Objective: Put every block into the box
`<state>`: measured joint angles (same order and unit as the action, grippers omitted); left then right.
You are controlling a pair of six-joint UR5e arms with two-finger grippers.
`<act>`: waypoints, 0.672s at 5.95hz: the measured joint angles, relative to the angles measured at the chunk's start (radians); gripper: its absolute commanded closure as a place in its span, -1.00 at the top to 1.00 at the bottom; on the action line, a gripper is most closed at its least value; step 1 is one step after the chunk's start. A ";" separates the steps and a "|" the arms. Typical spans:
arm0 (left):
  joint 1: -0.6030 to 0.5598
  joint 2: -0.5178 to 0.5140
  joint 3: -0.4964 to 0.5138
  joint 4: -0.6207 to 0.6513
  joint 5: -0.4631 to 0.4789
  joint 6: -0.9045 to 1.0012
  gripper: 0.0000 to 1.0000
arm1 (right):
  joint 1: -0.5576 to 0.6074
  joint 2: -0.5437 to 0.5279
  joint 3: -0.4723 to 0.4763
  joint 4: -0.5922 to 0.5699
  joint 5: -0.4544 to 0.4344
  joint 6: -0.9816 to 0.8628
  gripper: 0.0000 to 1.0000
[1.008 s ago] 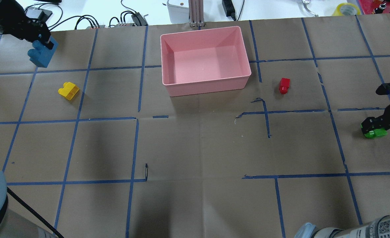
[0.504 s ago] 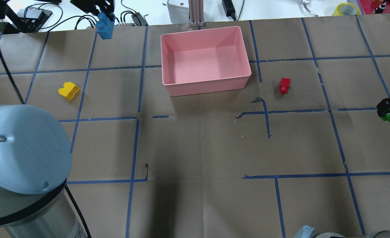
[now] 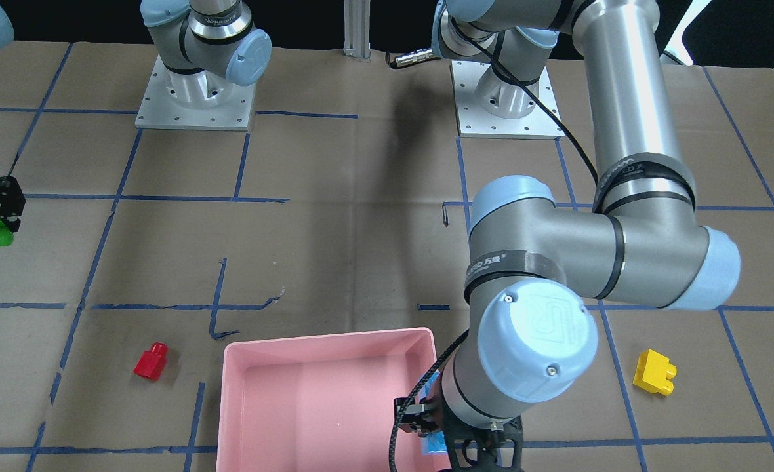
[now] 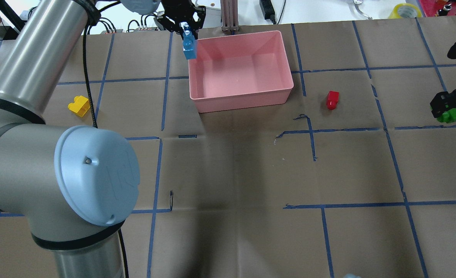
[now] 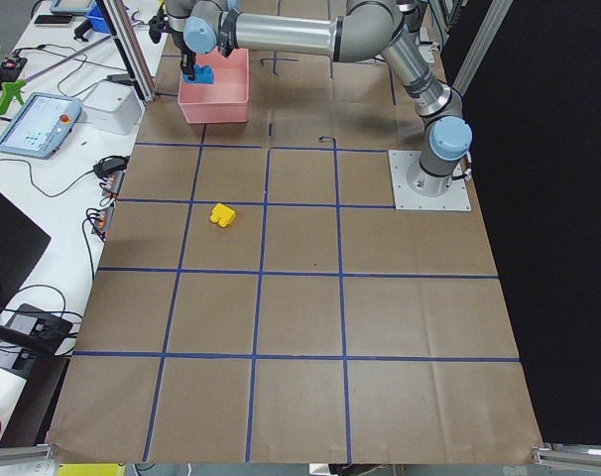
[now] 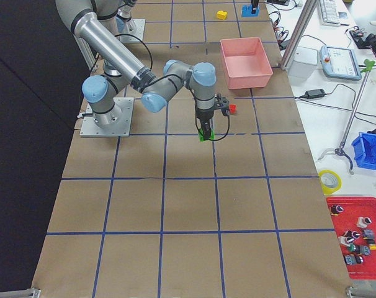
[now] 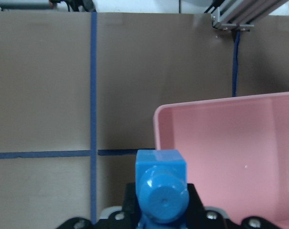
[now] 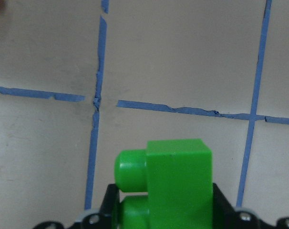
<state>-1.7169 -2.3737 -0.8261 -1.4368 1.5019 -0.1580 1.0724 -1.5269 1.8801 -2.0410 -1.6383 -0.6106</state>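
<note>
Blue block (image 7: 161, 186), gripped between left fingers (image 7: 194, 204)

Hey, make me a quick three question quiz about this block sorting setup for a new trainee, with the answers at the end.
1. Multiple choice: which studded plastic toy brick does the left gripper hold? A yellow, B blue, C red.
2. True or false: the shallow pink plastic tray already holds a brick.
3. Fill in: the right gripper is shut on the ___ two-stud brick.
Key: 1 B, the long blue plastic brick. 2 False, nothing lies in it. 3 Green, the green two-stud plastic brick.
</note>
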 measured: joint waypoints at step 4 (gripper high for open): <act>-0.063 -0.081 -0.034 0.128 0.004 -0.116 0.99 | 0.183 -0.074 -0.010 0.115 0.032 0.252 -0.81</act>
<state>-1.7795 -2.4544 -0.8601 -1.3088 1.5059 -0.2743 1.2558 -1.6014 1.8704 -1.9258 -1.6062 -0.3581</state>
